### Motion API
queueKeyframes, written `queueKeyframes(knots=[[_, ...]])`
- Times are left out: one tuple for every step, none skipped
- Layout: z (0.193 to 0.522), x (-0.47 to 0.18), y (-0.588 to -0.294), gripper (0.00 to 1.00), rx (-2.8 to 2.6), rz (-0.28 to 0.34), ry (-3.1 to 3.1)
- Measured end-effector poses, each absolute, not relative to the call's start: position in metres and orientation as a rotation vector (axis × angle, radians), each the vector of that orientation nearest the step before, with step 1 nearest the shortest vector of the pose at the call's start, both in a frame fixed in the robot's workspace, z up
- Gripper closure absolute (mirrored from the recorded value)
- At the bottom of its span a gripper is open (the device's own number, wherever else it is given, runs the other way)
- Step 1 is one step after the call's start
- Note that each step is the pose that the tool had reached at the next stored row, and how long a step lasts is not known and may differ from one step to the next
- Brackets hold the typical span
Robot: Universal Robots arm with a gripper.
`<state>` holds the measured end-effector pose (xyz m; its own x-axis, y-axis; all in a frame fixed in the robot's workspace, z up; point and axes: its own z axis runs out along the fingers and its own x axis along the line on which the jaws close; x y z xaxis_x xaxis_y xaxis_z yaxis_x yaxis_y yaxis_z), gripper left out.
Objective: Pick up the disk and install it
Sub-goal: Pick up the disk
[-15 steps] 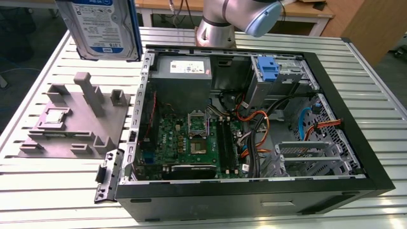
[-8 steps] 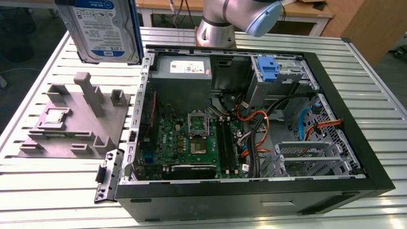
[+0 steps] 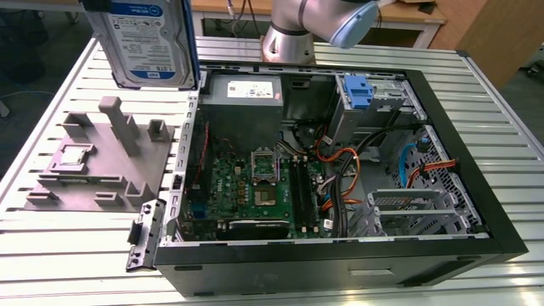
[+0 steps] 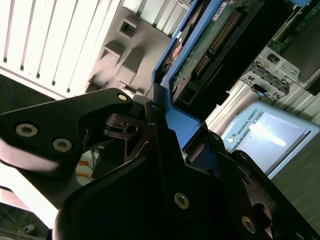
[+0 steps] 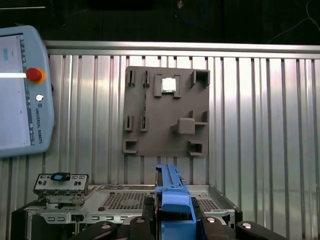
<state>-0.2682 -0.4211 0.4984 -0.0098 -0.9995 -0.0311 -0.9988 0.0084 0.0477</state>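
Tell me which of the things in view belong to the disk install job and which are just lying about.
Part of the job:
- the disk, clamped by its blue rail in the pincer
- the open computer case
- likely the metal drive cage inside it

Lying about:
- the grey holder plate
- the small square chip seated in it
- the teach pendant

Ribbed metal tabletop (image 3: 68, 255), wooden furniture (image 3: 497, 32) behind (dark floor (image 5: 125, 20) beyond).

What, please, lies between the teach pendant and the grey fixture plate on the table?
Bare slatted table, in the first wrist view; the pendant and plate stand apart.
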Motion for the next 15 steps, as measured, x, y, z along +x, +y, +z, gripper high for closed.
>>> queueKeyframes(knots=[[0.498,-0.267,-0.421,0.63,2.202,-0.087,-2.222],[0.498,-0.265,-0.421,0.63,2.202,-0.087,-2.222],[0.498,-0.263,-0.421,0.63,2.202,-0.087,-2.223],[0.498,-0.261,-0.421,0.63,2.202,-0.087,-2.222],[0.498,-0.259,-0.421,0.63,2.202,-0.087,-2.222],[0.498,-0.258,-0.421,0.63,2.202,-0.087,-2.222],[0.498,-0.257,-0.421,0.63,2.202,-0.087,-2.222],[0.498,-0.255,-0.421,0.63,2.202,-0.087,-2.222],[0.498,-0.254,-0.421,0.63,2.202,-0.087,-2.222],[0.498,-0.252,-0.421,0.63,2.202,-0.087,-2.222],[0.498,-0.251,-0.421,0.63,2.202,-0.087,-2.222],[0.498,-0.249,-0.421,0.63,2.202,-0.087,-2.222],[0.498,-0.247,-0.421,0.63,2.202,-0.087,-2.222],[0.497,-0.246,-0.421,0.63,2.202,-0.087,-2.222],[0.497,-0.245,-0.421,0.63,2.202,-0.087,-2.222]])
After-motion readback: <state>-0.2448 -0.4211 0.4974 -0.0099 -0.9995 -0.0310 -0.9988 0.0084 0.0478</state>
